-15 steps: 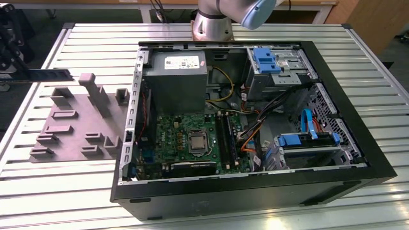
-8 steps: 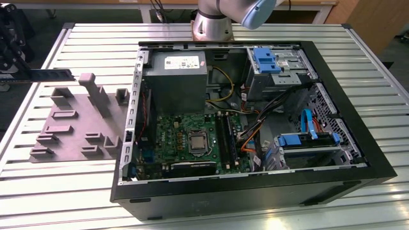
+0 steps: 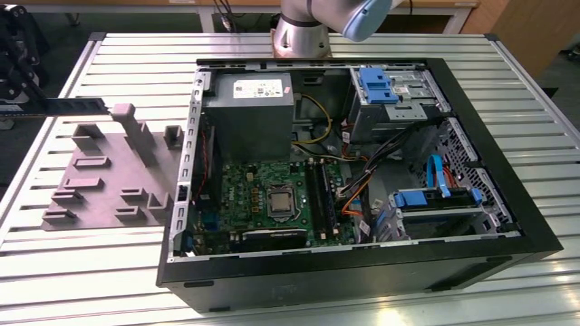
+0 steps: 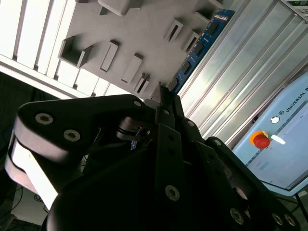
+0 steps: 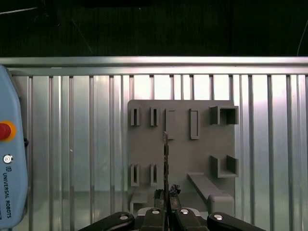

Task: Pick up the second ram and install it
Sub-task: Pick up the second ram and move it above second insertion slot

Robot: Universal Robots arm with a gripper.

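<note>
In the exterior view the second ram (image 3: 77, 106), a thin dark stick, hangs level in the air over the far left of the table, above the mauve-grey fixture plate (image 3: 100, 183). My gripper (image 3: 26, 109) is shut on it near its middle. The first wrist view looks along the ram (image 5: 166, 154) edge-on, with the fingertips (image 5: 160, 196) clamped on it and the fixture plate (image 5: 202, 139) beneath. In the second wrist view the ram (image 4: 199, 45) stretches away from the gripper (image 4: 163, 98) over the fixture plate (image 4: 144, 29).
An open computer case (image 3: 507, 204) lies on the slatted metal table (image 3: 91, 272), to the exterior view's right of the fixture. Inside are the green motherboard (image 3: 272, 197) with black socket rails (image 3: 319, 197), a power supply (image 3: 249, 109) and blue drive brackets (image 3: 435, 197). A pendant with a red button (image 4: 261, 141) lies beside the fixture.
</note>
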